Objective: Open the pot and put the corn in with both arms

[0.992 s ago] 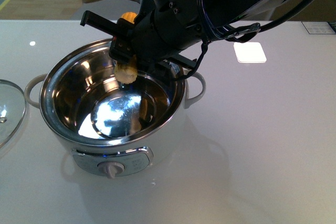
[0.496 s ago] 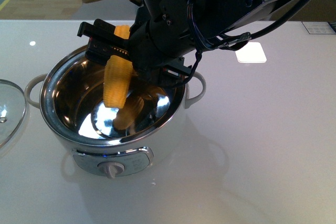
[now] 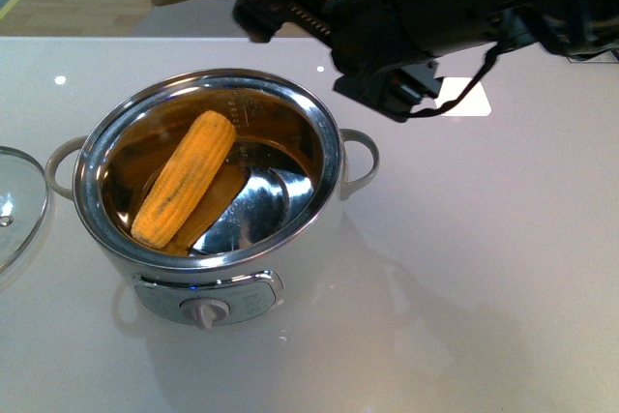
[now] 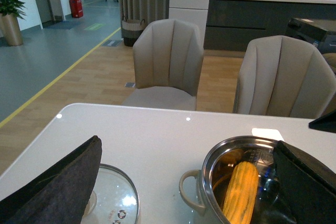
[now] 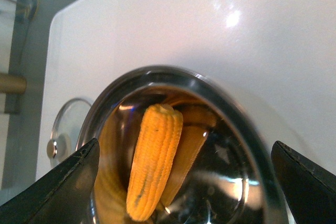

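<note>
Front view: the corn [image 3: 184, 179] lies slanted inside the open pot [image 3: 207, 195] on the white surface [image 3: 464, 268]; the lid [image 3: 17, 202] rests at the left edge.

Left wrist view: the left end effector [image 4: 184, 182] is spread wide, holding nothing, above lid and pot.

Right wrist view: the right end effector [image 5: 184, 174] is also spread apart, empty, above the corn.

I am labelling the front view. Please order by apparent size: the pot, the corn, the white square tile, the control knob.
1. pot
2. corn
3. white square tile, partly hidden by the right arm
4. control knob
</note>
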Controlling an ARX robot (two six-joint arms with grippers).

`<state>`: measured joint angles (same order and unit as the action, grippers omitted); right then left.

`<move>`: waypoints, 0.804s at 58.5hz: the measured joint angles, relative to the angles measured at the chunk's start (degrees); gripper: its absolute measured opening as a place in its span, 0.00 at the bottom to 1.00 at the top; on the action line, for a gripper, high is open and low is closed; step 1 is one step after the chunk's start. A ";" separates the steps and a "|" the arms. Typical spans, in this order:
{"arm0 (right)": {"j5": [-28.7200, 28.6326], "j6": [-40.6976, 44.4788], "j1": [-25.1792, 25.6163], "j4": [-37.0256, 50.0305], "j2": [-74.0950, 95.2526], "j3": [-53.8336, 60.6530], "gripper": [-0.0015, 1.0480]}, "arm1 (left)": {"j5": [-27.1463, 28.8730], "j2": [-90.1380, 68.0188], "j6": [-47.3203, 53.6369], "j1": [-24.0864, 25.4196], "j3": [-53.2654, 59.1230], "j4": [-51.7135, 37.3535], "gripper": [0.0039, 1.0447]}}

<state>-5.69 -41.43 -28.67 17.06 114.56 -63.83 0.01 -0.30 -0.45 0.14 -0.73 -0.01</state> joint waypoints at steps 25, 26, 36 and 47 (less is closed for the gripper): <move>20.61 12.11 10.56 6.40 -21.70 20.50 0.92 | 0.00 0.00 0.00 0.00 0.00 0.00 0.93; 21.07 12.85 10.71 6.67 -22.95 21.62 0.92 | 0.00 0.00 0.00 0.00 0.00 0.00 0.93; 26.05 16.11 11.45 8.46 -32.22 29.79 0.92 | 0.02 0.00 0.00 0.00 0.00 0.00 0.93; 20.15 28.17 13.64 31.36 -31.85 38.66 0.75 | 0.00 0.00 0.00 0.00 0.00 0.00 0.93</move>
<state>14.46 -13.26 -15.03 48.42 82.72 -25.17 0.01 -0.30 -0.45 0.14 -0.73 -0.01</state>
